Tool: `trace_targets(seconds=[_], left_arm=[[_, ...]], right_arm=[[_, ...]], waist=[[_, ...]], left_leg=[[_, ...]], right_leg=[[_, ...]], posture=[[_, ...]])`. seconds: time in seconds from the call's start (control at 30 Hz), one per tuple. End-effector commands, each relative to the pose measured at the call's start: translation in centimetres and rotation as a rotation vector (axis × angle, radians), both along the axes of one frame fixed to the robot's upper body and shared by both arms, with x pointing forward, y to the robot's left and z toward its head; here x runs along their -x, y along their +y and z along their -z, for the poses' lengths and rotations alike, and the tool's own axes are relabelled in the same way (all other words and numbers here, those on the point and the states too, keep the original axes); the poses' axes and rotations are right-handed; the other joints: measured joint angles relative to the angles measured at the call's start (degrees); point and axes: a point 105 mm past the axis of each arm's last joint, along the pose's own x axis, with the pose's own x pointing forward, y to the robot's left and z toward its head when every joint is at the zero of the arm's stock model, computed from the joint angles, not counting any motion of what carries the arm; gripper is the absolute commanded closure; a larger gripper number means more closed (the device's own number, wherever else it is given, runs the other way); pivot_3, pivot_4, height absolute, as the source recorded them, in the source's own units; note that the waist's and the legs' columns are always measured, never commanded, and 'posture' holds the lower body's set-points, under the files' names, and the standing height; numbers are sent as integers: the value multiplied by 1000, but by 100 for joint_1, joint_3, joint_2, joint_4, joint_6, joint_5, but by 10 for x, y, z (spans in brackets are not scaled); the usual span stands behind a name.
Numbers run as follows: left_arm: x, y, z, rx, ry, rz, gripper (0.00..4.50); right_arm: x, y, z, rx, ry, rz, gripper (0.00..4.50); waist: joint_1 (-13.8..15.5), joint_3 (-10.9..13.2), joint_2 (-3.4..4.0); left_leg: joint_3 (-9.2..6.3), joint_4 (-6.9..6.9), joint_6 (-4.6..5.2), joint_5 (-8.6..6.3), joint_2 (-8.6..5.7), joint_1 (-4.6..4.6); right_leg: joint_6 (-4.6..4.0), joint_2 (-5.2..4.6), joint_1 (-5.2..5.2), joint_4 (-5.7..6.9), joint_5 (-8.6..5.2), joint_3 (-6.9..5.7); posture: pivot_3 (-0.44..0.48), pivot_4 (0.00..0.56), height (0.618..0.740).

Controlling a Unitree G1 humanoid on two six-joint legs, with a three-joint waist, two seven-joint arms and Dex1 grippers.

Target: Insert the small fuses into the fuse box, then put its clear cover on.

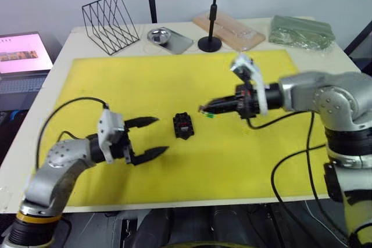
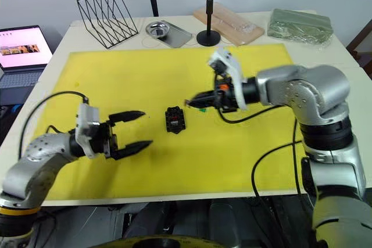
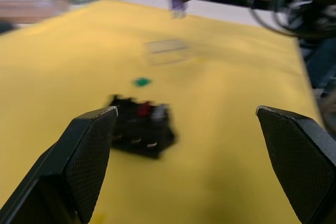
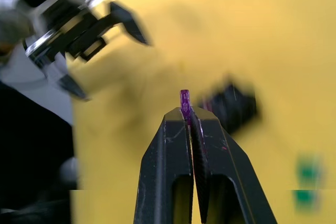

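The black fuse box lies in the middle of the yellow mat, with a red and a grey fuse in its top slots. My right gripper hovers just right of and above the box, shut on a purple fuse. A green fuse lies loose on the mat below that gripper. Beyond the green fuse, the clear cover shows as a faint rectangle on the mat. My left gripper is open, low over the mat just left of the box, holding nothing.
At the back of the table are a black wire rack, a metal bowl on a tray, a black stand base, a wrapped wooden board and a green bundle. A laptop sits off the left side.
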Motion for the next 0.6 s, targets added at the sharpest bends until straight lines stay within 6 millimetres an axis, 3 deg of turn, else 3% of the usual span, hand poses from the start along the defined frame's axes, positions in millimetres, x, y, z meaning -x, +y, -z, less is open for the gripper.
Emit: trace_targets(seconds=[0.03,0.6], left_arm=[[-9,2,0,-16,-11,-15,0],[-21,-18,17,-12,-24,13,0]], right_arm=[[-14,7,1,53,-117,-9,4493],[-36,35,31,185,-330,-223,4493]], waist=[[24,0,-5],[-127,0,-5]], left_leg=[[0,4,-1,1,-2,-3],[-2,-8,-12,6,2,-6]], right_leg=[[0,-1,0,-1,0,0],[-2,1,-16,-1,15,3]], posture=[[0,150,740],[0,150,740]])
